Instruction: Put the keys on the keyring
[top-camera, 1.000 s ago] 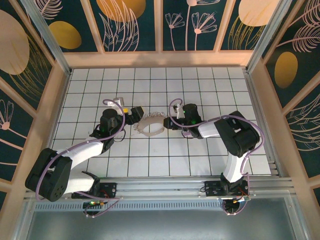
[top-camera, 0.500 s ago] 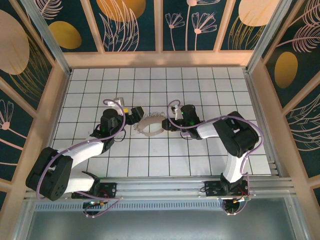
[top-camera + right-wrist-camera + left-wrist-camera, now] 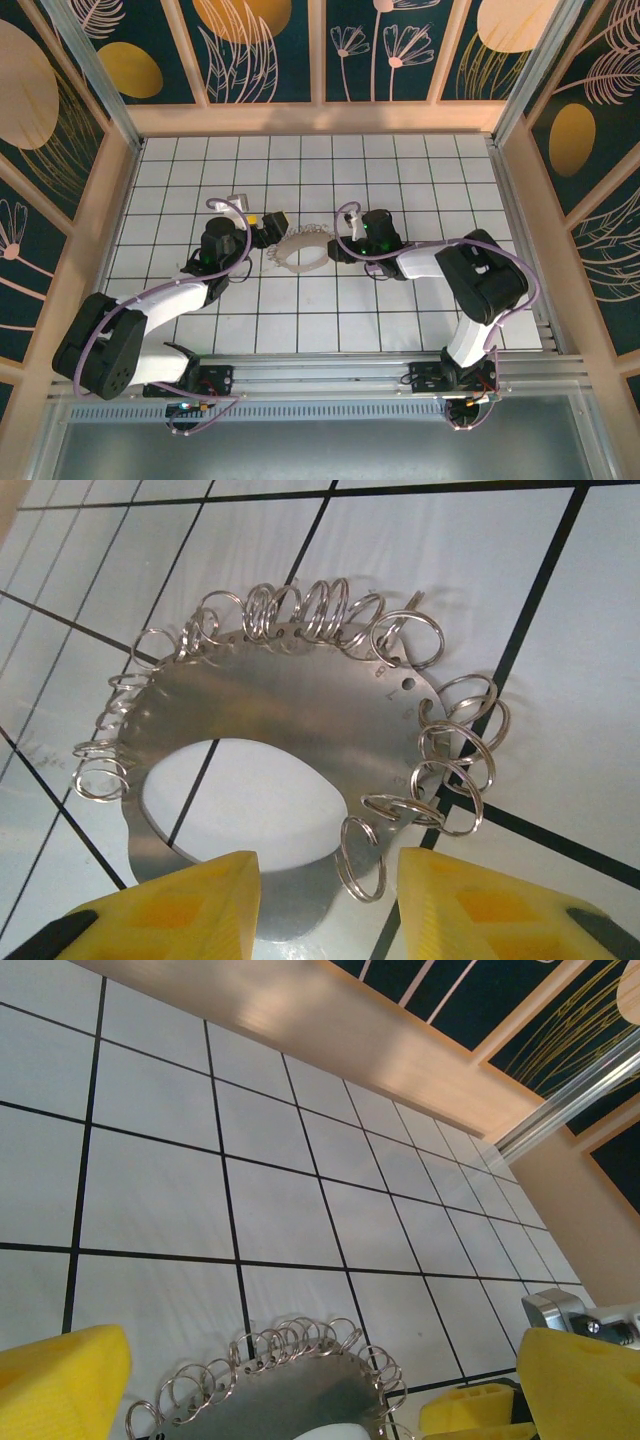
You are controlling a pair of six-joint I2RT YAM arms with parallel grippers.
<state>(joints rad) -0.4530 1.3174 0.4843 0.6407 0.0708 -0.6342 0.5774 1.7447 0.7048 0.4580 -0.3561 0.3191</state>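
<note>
Keyring [image 3: 290, 710], a crescent plate fringed with split rings [image 3: 405, 640], lies on the surface [image 3: 400, 180]. Left end effector [image 3: 320, 1390], at its 9 o'clock, gapes wide; right end effector [image 3: 330, 905], at 3 o'clock, stands part-open astride its edge.

Keyring [image 3: 290, 715] — flat plate of brushed grey metal with a dull satin sheen, faintly scratched; its edge carries small loops of bright, glossy wire.
Right gripper [image 3: 325, 880] pads [image 3: 180, 905]: yellow, matt, finely grained, plastic-like.
Table [image 3: 280, 1210]: smooth white tiles, soft sheen, dark joints.
Border [image 3: 330, 1030] — pale wood, matt.
</note>
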